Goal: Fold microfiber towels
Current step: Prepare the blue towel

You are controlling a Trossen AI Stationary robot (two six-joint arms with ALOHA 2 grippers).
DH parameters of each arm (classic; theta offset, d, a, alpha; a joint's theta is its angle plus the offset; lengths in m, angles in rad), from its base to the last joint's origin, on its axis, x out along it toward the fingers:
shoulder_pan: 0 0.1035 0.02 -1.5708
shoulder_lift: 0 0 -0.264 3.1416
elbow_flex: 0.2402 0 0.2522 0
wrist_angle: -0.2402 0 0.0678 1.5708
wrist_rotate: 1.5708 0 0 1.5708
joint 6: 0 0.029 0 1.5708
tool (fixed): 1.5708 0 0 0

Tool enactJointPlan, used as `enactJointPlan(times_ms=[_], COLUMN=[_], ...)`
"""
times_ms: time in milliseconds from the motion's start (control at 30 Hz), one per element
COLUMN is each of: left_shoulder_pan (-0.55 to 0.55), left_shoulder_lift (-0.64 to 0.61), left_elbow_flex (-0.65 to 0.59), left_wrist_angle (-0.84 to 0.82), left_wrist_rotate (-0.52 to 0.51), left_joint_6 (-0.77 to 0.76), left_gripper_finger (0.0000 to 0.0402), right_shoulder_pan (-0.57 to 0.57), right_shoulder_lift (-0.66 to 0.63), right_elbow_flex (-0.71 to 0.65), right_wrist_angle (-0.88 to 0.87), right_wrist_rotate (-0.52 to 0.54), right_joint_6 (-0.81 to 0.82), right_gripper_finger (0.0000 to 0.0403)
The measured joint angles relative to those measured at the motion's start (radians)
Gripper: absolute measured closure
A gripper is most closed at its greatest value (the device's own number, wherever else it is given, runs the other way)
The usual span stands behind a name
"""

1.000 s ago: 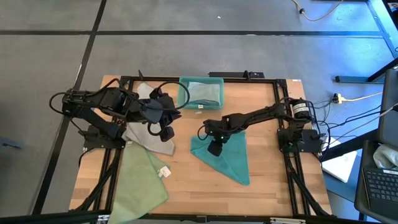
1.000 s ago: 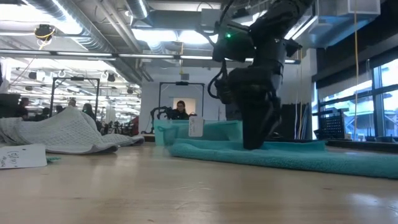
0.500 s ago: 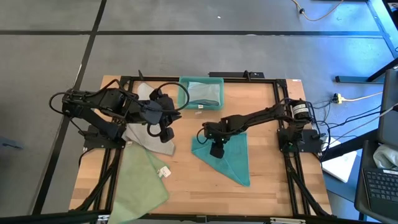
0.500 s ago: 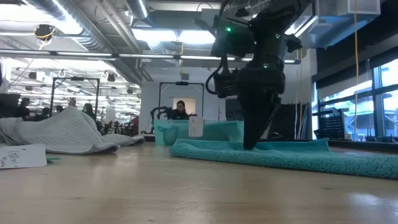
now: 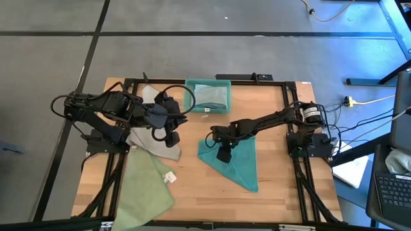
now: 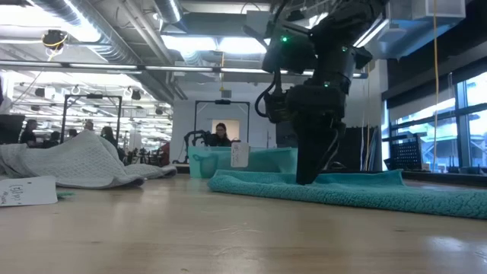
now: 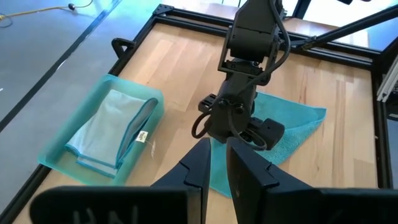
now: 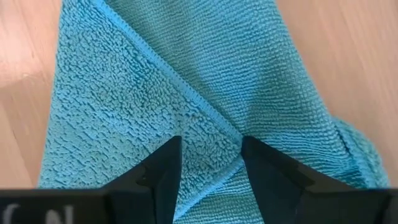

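Over the last 1 second the right gripper (image 5: 223,154) has shifted only slightly over the teal towel (image 5: 235,164), which lies folded into a triangle just right of the desk's (image 5: 276,135) centre, and the cloth's outline looks unchanged. Its fingers (image 8: 163,167) stand apart, straddling a stitched hem at the towel's 10 o'clock edge and gripping nothing, so a pinch for the next fold seems close but not yet made. The left gripper (image 5: 168,136) has stayed above the grey towel (image 5: 151,145) toward 9 o'clock, fingers nearly closed and empty. A pale green towel (image 5: 146,189) lies at 7 o'clock; the bin (image 5: 207,96) at 12 o'clock holds 1 folded cloth (image 7: 111,127).
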Motion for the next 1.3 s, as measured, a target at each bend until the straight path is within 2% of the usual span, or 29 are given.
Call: enactJointPlan(times_ms=[133, 333, 567, 667, 767, 867, 1100, 1200, 1300], left_shoulder_pan=[0.0, 0.0, 0.0, 0.0, 0.0, 0.0, 0.0, 0.0, 0.0], left_shoulder_lift=[0.0, 0.0, 0.0, 0.0, 0.0, 0.0, 0.0, 0.0, 0.0], left_elbow_flex=[0.0, 0.0, 0.0, 0.0, 0.0, 0.0, 0.0, 0.0, 0.0], left_wrist_angle=[0.0, 0.016, 0.031, 0.038, 0.045, 0.047, 0.046, 0.046, 0.046], left_wrist_rotate=[0.0, 0.0, 0.0, 0.0, 0.0, 0.0, 0.0, 0.0, 0.0], left_joint_6=[-0.001, -0.001, -0.002, -0.002, -0.001, -0.001, 0.0, 0.0, 0.0], left_gripper_finger=[0.0358, 0.0358, 0.0358, 0.0358, 0.0358, 0.0358, 0.0358, 0.0358, 0.0358], right_shoulder_pan=[0.0, 0.001, -0.004, -0.003, -0.003, -0.004, -0.003, -0.004, -0.003], right_shoulder_lift=[0.005, 0.01, 0.007, 0.005, 0.005, 0.005, 0.003, 0.003, 0.008], right_elbow_flex=[0.025, 0.069, 0.126, 0.128, 0.092, 0.055, 0.037, 0.037, 0.037], right_wrist_angle=[-0.023, -0.022, -0.088, -0.16, -0.178, -0.17, -0.095, -0.078, -0.071], right_wrist_rotate=[-0.002, -0.043, -0.093, -0.074, -0.093, -0.143, -0.149, -0.142, -0.126], right_joint_6=[-0.011, -0.054, -0.056, -0.036, -0.007, 0.057, 0.214, 0.238, 0.239], right_gripper_finger=[0.0261, 0.0387, 0.0398, 0.0383, 0.0348, 0.0295, 0.0173, 0.0148, 0.0143])
